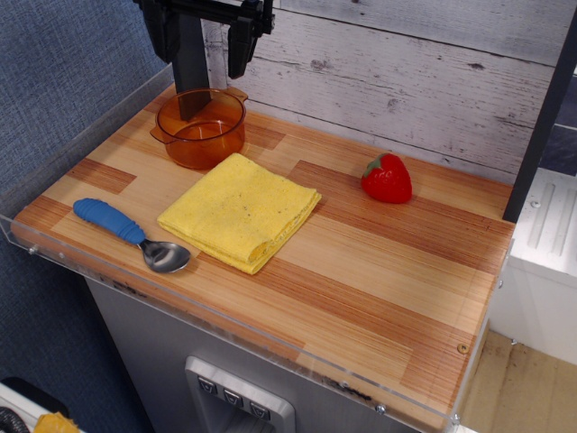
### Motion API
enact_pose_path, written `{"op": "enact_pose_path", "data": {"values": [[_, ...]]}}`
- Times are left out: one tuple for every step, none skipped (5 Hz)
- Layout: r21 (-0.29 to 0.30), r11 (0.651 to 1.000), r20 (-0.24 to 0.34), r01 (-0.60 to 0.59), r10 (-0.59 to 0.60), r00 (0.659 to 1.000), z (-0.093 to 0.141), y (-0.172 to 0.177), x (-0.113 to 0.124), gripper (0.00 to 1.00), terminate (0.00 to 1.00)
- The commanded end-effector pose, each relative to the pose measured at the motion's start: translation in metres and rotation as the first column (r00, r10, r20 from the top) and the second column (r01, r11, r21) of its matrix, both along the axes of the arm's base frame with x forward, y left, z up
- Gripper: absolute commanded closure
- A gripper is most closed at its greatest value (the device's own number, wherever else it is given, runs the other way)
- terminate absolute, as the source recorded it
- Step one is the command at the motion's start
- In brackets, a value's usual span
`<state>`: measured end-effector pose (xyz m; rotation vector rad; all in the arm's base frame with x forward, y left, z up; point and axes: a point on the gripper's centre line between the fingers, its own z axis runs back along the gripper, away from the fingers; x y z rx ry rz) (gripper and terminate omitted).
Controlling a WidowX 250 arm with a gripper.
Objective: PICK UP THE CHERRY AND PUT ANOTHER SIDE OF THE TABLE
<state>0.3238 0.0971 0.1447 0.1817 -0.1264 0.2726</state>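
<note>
Red, glossy plastic is showing on the cherry, which is lying at the centre right of the frame on the worktop, close to the far edge and well apart from everything else. It is appearing hard, hollow and light, so weight is posing no concern; the slick, rounded, tapering body is the risk, being liable to squirt out of a pinch or roll if nudged. The soundest hold is appearing to be across the widest part of the body, below the green leafy cap, with the fingers descending from above.

The hand is hanging at the upper left of the frame, above the orange bowl, its fingers spread and gripping nothing. The yellow cloth and blue-handled spoon are lying at left of centre, clear of the approach. The task is looking unstarted.
</note>
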Motion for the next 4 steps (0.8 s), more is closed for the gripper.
{"op": "enact_pose_path", "data": {"values": [[0.000, 1.000, 0.000, 0.000, 0.000, 1.000, 0.000, 0.000, 0.000, 0.00, 0.00], [0.004, 0.998, 0.017, 0.065, -0.065, 0.998, 0.002, -0.019, 0.014, 0.00, 0.00], [-0.003, 0.992, 0.047, 0.126, -0.125, 0.991, 0.004, -0.043, 0.024, 0.00, 0.00], [-0.032, 0.979, 0.070, 0.200, -0.197, 0.978, -0.001, -0.074, 0.034, 0.00, 0.00]]}}
